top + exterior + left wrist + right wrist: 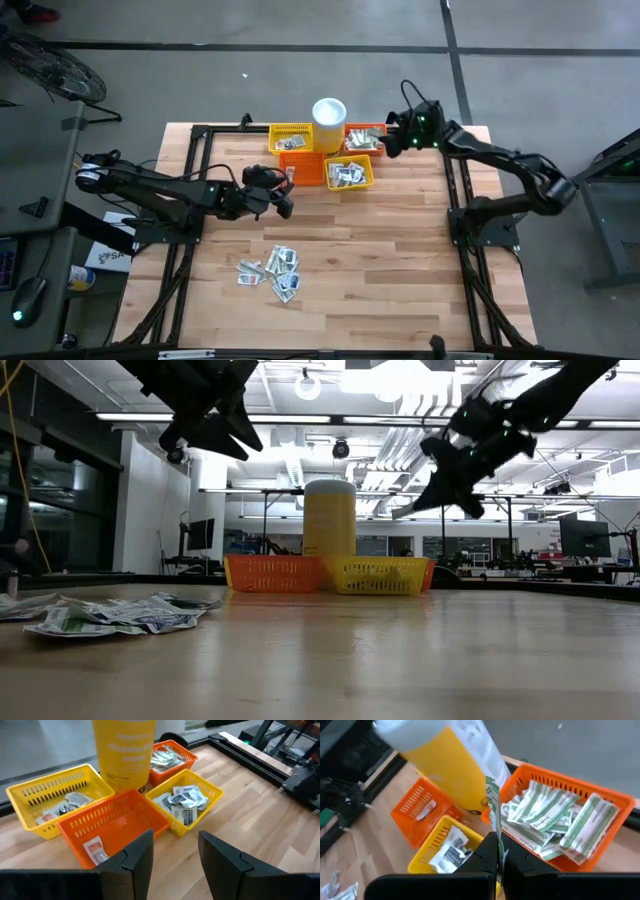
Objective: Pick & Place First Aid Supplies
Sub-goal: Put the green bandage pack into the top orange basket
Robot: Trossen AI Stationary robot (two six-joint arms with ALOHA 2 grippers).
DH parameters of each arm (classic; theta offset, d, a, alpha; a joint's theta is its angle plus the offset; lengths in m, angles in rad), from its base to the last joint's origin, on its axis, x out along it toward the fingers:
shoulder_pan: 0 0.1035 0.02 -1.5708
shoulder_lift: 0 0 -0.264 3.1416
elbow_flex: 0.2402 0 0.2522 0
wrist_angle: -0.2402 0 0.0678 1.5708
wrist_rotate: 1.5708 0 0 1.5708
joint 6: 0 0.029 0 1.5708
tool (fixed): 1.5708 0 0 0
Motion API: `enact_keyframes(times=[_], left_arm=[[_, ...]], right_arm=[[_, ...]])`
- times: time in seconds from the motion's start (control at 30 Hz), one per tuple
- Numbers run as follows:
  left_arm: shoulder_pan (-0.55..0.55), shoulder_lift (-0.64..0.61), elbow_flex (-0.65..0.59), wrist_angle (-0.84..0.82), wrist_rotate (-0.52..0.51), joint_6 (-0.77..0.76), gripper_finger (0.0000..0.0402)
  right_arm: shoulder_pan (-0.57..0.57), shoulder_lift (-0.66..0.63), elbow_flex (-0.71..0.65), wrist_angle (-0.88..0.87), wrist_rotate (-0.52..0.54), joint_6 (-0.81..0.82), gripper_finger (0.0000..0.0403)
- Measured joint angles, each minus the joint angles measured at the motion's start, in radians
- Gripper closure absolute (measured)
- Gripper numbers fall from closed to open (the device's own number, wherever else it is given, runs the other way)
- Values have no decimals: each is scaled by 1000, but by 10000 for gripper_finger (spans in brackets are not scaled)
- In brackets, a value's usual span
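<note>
Seen from above, the left gripper (285,207) hangs over the wooden counter (400,260) just near of a cluster of four mesh baskets, its jaws apart and empty, while the right gripper (392,142) reaches over the far right orange basket (364,139) with its jaws shut on a pale green sachet (492,805). That held sachet shows best in the right wrist view, standing on edge between the dark fingers (487,852) above a heap of green-striped packets (555,820) in the basket. The left wrist view shows what the near baskets hold: a single sachet (96,849) in the near orange basket (112,825), grey-printed packets (182,802) in the near yellow basket (187,805), and a few more in the far yellow basket (52,800). The yellow canister with a white cap (329,122) stands among the baskets at the far edge. A loose pile of sachets (275,270) lies near the middle of the counter, left of centre; the low view shows it as a flat spread at left (110,615), with both grippers raised well clear of the surface. To the right of the pile and across the near half the boards lie open, bounded on both sides by the black frame rails (465,250).
</note>
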Motion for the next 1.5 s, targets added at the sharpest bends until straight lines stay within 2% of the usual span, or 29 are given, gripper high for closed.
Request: enact_keyframes(times=[0.13, 0.3, 0.5, 0.77, 0.9, 1.2, 1.3, 1.4, 1.5], left_arm=[[0, 0, 0, 0, 8, -3, 247], [0, 0, 0, 0, 47, -5, 247], [0, 0, 0, 0, 64, -51, 247], [0, 0, 0, -4, 108, -62, 247], [0, 0, 0, -7, 126, -92, 247], [0, 1, -1, -43, 132, -167, 247], [0, 1, -1, -67, 139, -186, 247], [0, 1, -1, -72, 153, -187, 247], [0, 1, -1, -71, 153, -187, 247]], right_arm=[[-61, 114, 0, 83, -102, 31, 403], [-106, 222, 3, 171, -174, 76, 403], [-130, 352, 122, 143, -256, 65, 403], [-129, 505, 374, -126, -272, -20, 403], [-129, 547, 439, -198, -273, -14, 403], [-142, 589, 450, -278, -251, -2, 403], [-142, 588, 450, -275, -215, 6, 397], [-143, 588, 450, -278, -218, -3, 374], [-141, 588, 450, -278, -219, -8, 332]])
